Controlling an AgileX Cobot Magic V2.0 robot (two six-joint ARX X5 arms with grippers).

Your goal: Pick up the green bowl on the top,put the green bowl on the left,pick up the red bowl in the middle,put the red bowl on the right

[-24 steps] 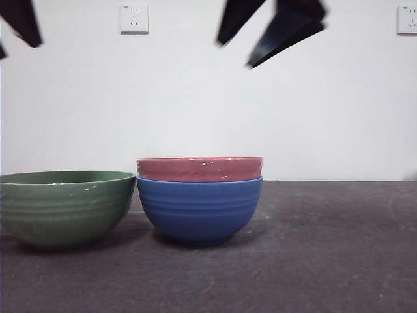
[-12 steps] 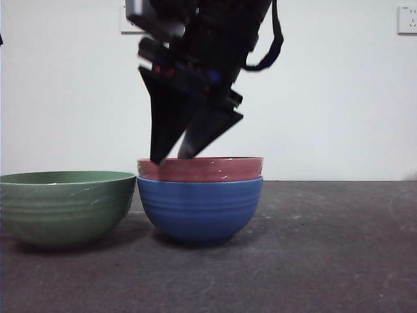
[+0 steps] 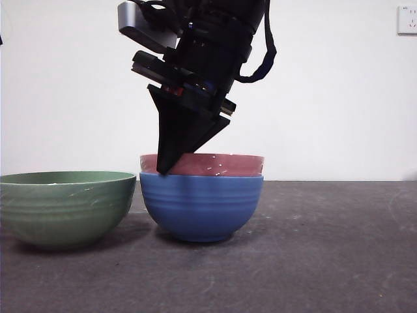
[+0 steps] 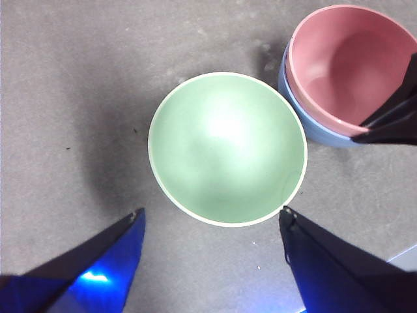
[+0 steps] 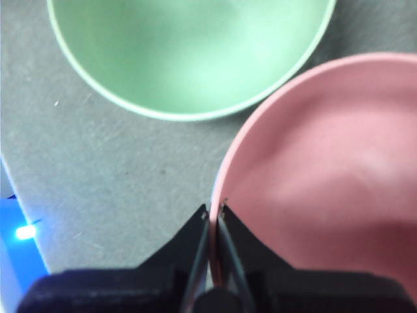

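Observation:
The green bowl (image 3: 65,205) stands alone on the dark table at the left. It also shows in the left wrist view (image 4: 228,147) and the right wrist view (image 5: 189,52). The red bowl (image 3: 221,164) sits nested in the blue bowl (image 3: 202,205) at the middle, and shows in both wrist views (image 4: 345,65) (image 5: 326,169). My right gripper (image 3: 166,168) reaches down from above, and its jaws (image 5: 214,210) are shut on the red bowl's rim on the side nearest the green bowl. My left gripper (image 4: 210,212) hangs open and empty high above the green bowl.
The blue bowl (image 4: 313,130) stands close beside the green bowl with a small gap between them. The dark table (image 3: 339,248) stretches to the right of the stack. A white wall with a socket (image 3: 407,19) stands behind.
My right gripper came down from the top of the front view onto the red bowl's rim and closed on it. The stacked bowls shifted slightly to the right.

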